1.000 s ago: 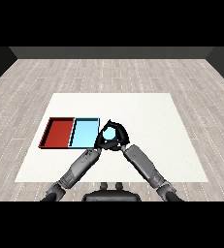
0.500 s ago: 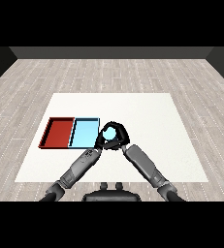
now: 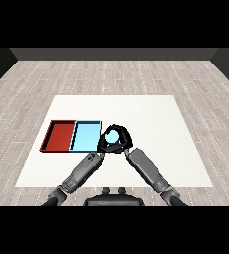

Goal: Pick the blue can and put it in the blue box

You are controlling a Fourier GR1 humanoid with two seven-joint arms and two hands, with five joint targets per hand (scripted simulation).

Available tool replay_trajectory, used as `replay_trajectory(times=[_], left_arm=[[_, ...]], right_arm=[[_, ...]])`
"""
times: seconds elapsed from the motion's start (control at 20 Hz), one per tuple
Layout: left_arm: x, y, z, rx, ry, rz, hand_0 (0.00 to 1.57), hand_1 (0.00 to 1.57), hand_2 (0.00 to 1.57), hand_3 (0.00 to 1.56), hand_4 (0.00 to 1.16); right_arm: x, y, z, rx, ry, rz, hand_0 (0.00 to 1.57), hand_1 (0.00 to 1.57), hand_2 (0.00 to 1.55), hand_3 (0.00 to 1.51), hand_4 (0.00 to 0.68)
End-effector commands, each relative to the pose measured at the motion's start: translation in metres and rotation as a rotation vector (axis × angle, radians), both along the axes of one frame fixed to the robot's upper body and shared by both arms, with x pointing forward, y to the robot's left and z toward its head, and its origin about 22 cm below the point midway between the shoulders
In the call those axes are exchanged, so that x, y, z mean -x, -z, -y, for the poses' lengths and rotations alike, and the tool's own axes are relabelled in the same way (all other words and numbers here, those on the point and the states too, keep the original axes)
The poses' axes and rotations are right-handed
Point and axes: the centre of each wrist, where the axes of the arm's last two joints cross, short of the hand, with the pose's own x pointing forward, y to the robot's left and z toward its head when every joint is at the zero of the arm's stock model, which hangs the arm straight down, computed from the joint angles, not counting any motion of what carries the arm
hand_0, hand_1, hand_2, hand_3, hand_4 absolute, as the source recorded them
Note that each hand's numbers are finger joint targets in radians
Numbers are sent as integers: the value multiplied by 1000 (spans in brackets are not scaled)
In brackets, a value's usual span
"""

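Blue cylindrical can [image 3: 112, 135] sits clamped in your right robot hand [image 3: 120, 143], just beside the light blue tray [image 3: 86, 138]; pass it to the left hand, then release. Left robot hand [image 3: 104, 144]: at the can too.

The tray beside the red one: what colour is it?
Light blue tray, seen in the head view, left of the right hand curled round the can.

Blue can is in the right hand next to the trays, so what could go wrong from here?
The blue can is mostly wrapped by the right hand, so its tilt is hard to judge; it might land askew. The hand sits at the light blue tray's right rim and could clip it during the handover. The left hand crowds the same spot and may collide. The red tray adjoins, so overshoot lands wrong.
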Motion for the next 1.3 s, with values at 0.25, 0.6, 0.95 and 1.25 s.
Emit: replay_trajectory(times=[0.25,0.6,0.95,1.25], left_arm=[[-10,-5,3,47,-83,108,1571,1571,1552,1468,1044],[-7,-11,-28,8,-95,167,1571,1571,1567,1460,1142],[-16,11,-17,-22,-114,181,1571,1571,1571,1486,1145],[-30,7,-54,-97,-199,203,1571,1571,1571,1472,1128]], right_arm=[[5,-4,4,14,1,-40,0,0,0,0,0],[0,-13,8,-9,82,-1,0,0,0,0,0],[-3,-10,47,-87,69,34,0,0,0,0,0],[23,-27,92,-111,90,70,0,0,0,0,0]])
